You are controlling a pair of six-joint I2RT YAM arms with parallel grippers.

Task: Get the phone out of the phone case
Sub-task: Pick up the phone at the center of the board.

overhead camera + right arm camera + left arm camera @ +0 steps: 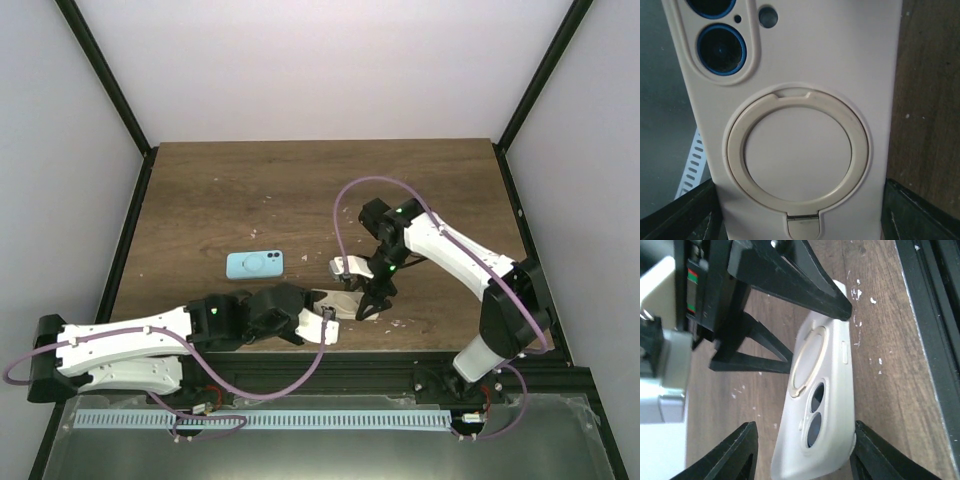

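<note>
A cream phone case (345, 303) with a round ring stand and two camera holes sits between my two grippers near the table's front edge. Blue-rimmed lenses show through the holes in the right wrist view (800, 100). My right gripper (370, 297) is shut on the case's ring end, one finger on each long edge (802, 222). My left gripper (328, 322) is open around the camera end (805, 455). Its right finger (877, 452) touches the case's edge (822, 405), and its left finger (737, 452) stands apart. The case is tilted above the wood.
A light blue phone-shaped object (254, 264) with a round ring lies flat on the wooden table (300, 190), left of the grippers. The black front rail (420, 358) runs just in front of the case. Black frame posts and white walls enclose the table.
</note>
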